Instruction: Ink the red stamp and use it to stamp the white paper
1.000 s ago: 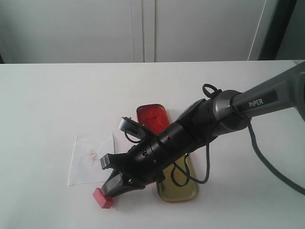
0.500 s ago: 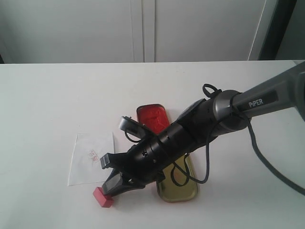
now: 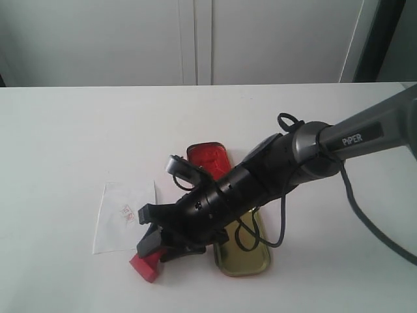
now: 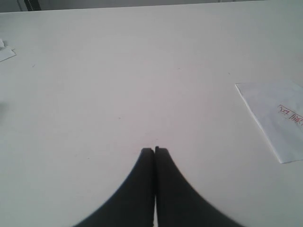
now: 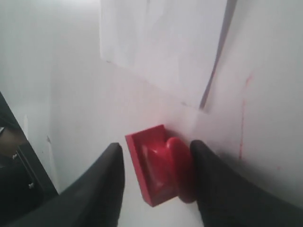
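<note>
— Entry one, furniture?
— One white bench [image 3: 78, 130], matt top, reaching both side edges of the exterior view.
— Beyond its far edge?
— Pale flat panels [image 3: 98, 39], one vertical seam [image 3: 203, 39] near the middle; dark upright strip [image 3: 386, 32] past the far right corner.
— Light?
— Soft, even daylight tone; shadows faint.

Right gripper [image 5: 156, 152] fingers apart; left gripper [image 4: 155, 151] closed

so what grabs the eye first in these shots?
The right gripper reaches across the middle, its jaws either side of the red stamp near the table's front edge; whether it grips yet is unclear. Beside the stamp lies the white paper with a faint red imprint, and a red-filled tin shows behind the arm.
</note>
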